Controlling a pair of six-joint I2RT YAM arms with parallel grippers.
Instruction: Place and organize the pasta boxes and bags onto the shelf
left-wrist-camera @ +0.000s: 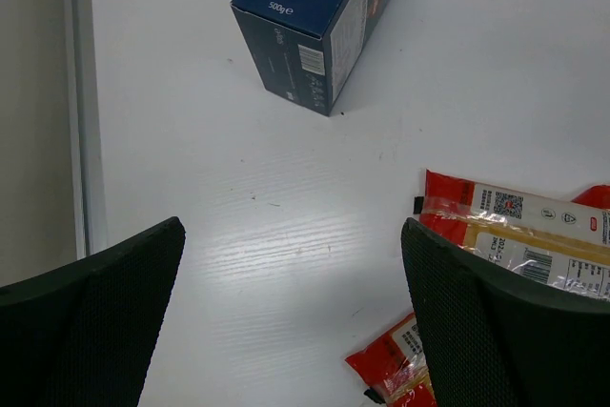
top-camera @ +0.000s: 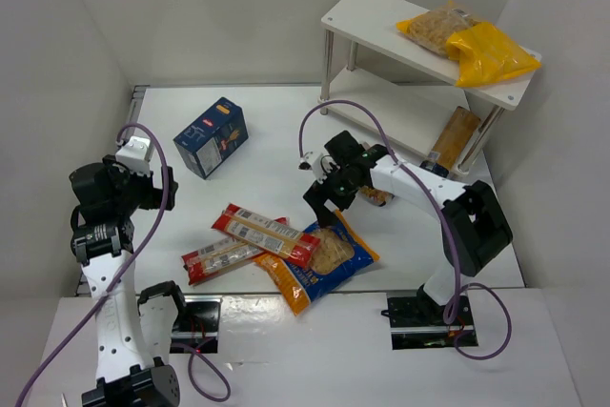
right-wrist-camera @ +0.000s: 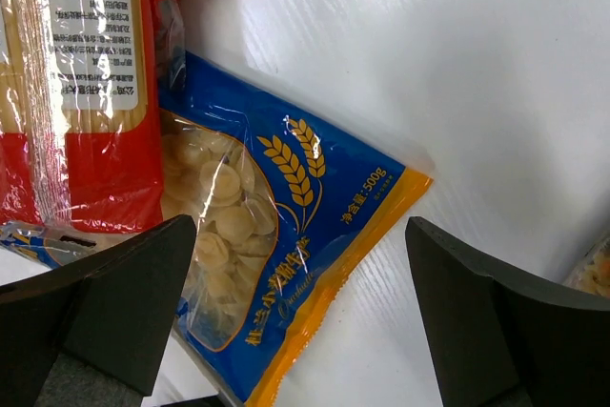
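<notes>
My right gripper (right-wrist-camera: 300, 316) hangs released over the orange-and-blue bag (right-wrist-camera: 286, 226); my left gripper (left-wrist-camera: 291, 274), fingers spread too, hovers well left of that bag

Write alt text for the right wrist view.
The open right gripper hangs over an orange-and-blue windowed pasta bag lying on the white table. A red-and-clear spaghetti pack overlaps the bag's left side.

The white, black-jointed left arm (top-camera: 108, 316) and right arm (top-camera: 416, 181) carry looping purple cables (top-camera: 345, 101), and their pincer fingers (left-wrist-camera: 95, 321) are black with a fine mesh texture.
</notes>
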